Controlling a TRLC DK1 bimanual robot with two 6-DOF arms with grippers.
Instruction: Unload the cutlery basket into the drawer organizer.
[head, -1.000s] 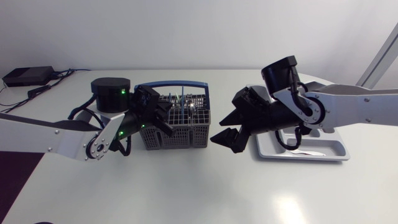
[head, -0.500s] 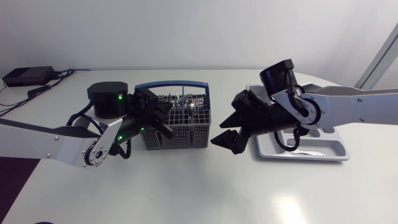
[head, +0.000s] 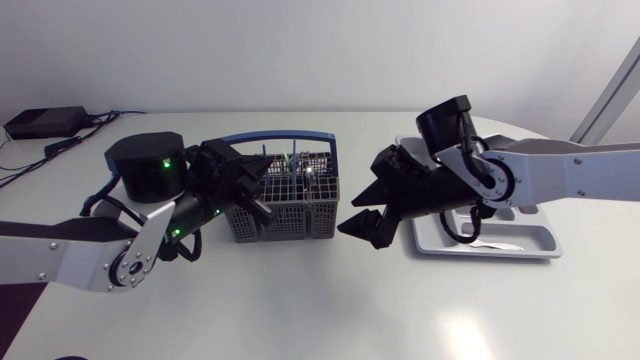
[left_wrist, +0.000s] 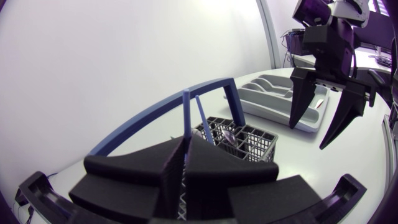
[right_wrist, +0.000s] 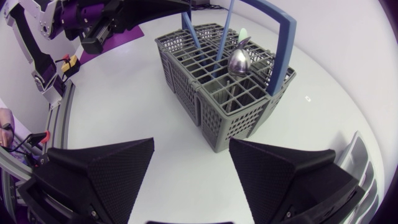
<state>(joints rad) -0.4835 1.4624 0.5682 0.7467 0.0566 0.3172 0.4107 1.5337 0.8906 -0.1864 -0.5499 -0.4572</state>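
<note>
the step in hand, as i judge it, is to pull 1 piece out of the cutlery basket (right_wrist: 239, 115). the left gripper (left_wrist: 185, 152) is over the left half of the basket. its 2 fingers seem closed on a thin blue utensil handle (left_wrist: 186, 115) that stands upright in a compartment.

to do this well, the lift should go straight up along the handle until the lower end is free of the grid. a tilt could catch the piece on the cell walls or drag the basket with it. the blue arch handle (right_wrist: 283, 37) rises over the basket, so the path should keep clear of it.

the right gripper (right_wrist: 191, 146) hangs open, fingers wide apart, above the table (head: 300, 300). it is just right of the basket, between it and the drawer organizer (head: 520, 250), and it holds nothing.

the basket is grey plastic, a lattice of small square openings, stiff but probably light. a second blue stick (left_wrist: 205, 127) leans beside the first. a metal spoon (right_wrist: 239, 61) stands bowl up, polished and probably slippery for the matte fingers. the organizer is a pale grey tray with long, smooth compartments.
</note>
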